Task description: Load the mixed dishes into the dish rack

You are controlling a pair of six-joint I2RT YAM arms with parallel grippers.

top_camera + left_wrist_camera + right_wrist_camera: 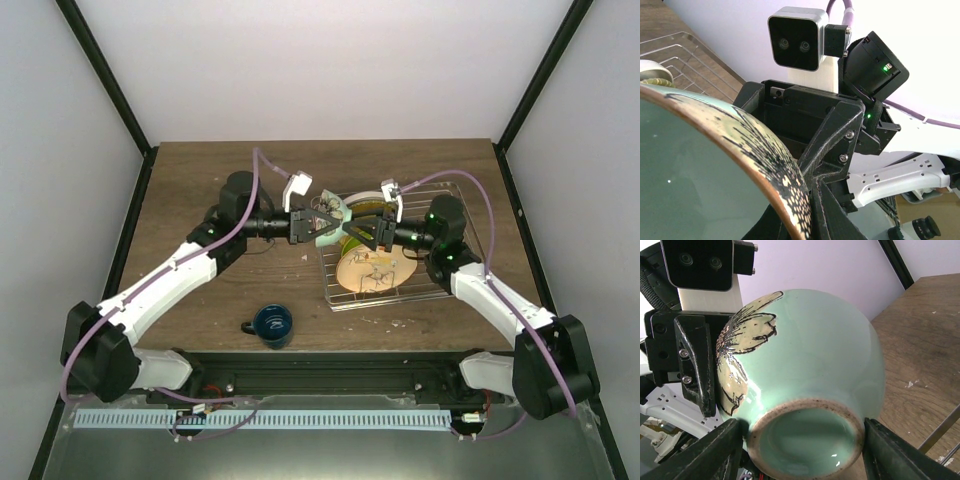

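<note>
The pale mint bowl (330,226) with a black-and-cream flower drawing hangs in the air at the left edge of the dish rack (470,215). My left gripper (312,222) is shut on the bowl's rim (790,200). My right gripper (362,236) faces the bowl's underside (810,350). Its fingers (715,455) stand on either side of the foot ring, the right one close against it and the left one a little off. A tan plate with a drawing (372,268), a yellow-green plate (358,242) and a cream plate (366,198) are in the rack. The dark blue mug (272,322) stands on the table.
Both arms meet over the rack's left side, fingertip to fingertip. The mug sits near the table's front edge, left of the rack. Black frame posts rise at the table's back corners. The wooden table (925,350) lies below the bowl.
</note>
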